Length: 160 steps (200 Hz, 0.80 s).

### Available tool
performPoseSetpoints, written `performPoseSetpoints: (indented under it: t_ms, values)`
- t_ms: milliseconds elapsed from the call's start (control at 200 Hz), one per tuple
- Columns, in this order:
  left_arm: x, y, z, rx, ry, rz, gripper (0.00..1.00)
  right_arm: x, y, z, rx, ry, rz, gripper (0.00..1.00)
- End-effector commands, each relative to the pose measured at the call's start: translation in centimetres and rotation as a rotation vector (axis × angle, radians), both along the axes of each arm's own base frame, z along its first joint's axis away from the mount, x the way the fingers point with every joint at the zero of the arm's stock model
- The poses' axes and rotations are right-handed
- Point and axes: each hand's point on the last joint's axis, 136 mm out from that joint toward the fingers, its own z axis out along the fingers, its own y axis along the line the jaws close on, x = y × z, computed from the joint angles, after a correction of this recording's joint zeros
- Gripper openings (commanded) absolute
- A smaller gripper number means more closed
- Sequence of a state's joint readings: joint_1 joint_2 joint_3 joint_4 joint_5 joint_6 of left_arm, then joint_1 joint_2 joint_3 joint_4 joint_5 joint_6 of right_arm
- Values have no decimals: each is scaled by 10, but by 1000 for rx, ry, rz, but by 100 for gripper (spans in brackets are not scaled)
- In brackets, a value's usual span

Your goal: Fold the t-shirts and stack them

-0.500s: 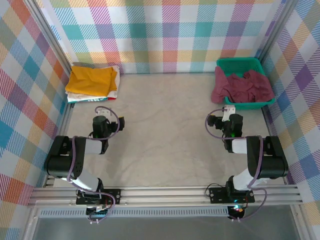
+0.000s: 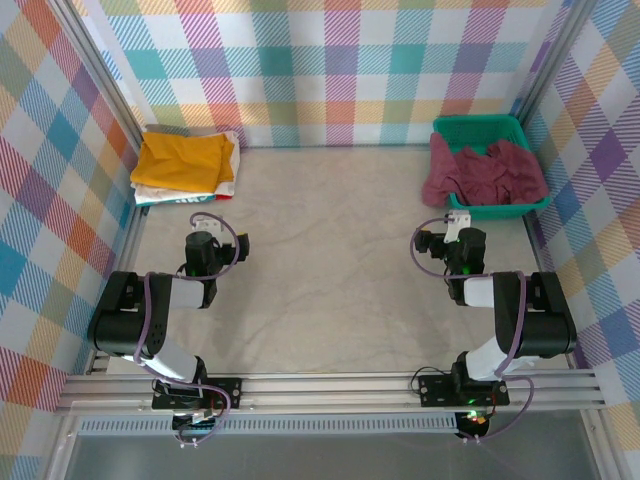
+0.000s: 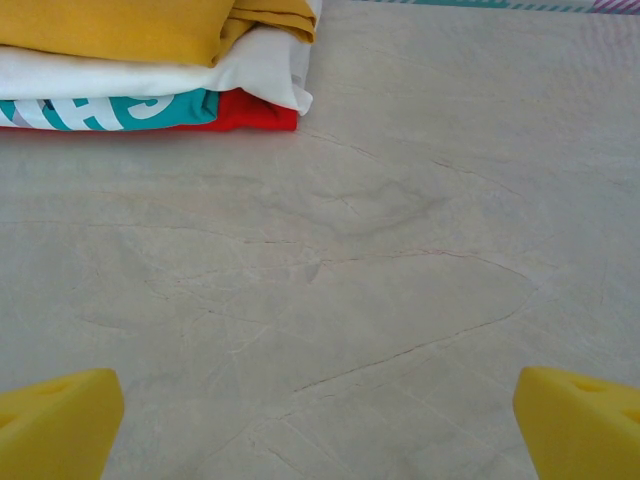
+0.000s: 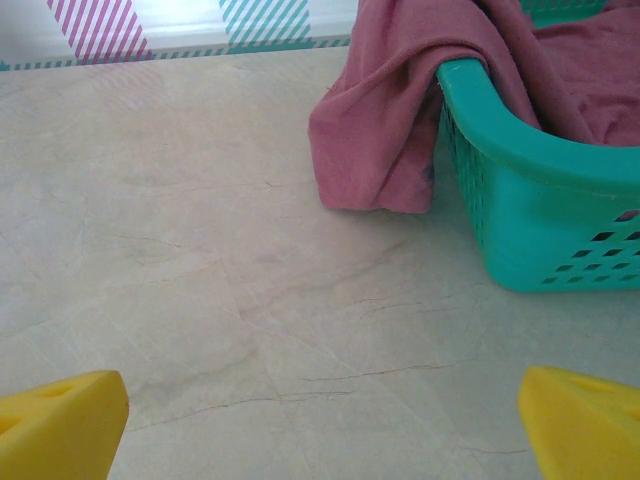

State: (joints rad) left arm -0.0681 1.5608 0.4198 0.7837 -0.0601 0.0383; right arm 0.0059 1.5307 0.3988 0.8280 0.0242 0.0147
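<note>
I have the left arm and right arm folded back on themselves, elbows near their bases, wrists low over the pale marbled tabletop and aimed at the far wall. The left pincer is spread wide, nothing between its yellow pads, facing the folded stack of t-shirts in the far left corner, mustard on top. The right pincer is spread and empty too, facing the crumpled maroon t-shirt draped over the rim of the teal plastic mesh basket.
</note>
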Motion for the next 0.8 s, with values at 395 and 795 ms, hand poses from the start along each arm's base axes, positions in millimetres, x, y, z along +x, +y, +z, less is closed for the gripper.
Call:
performPoseSetpoints:
  t_ms: [395,795]
  values:
    - [22,-97,239,-173,-77,-171,96,41,-18,155,195,220,-243,100]
    - [84,-362,189,-90,211,-751,98,175,-78,100,316,580,-326,96]
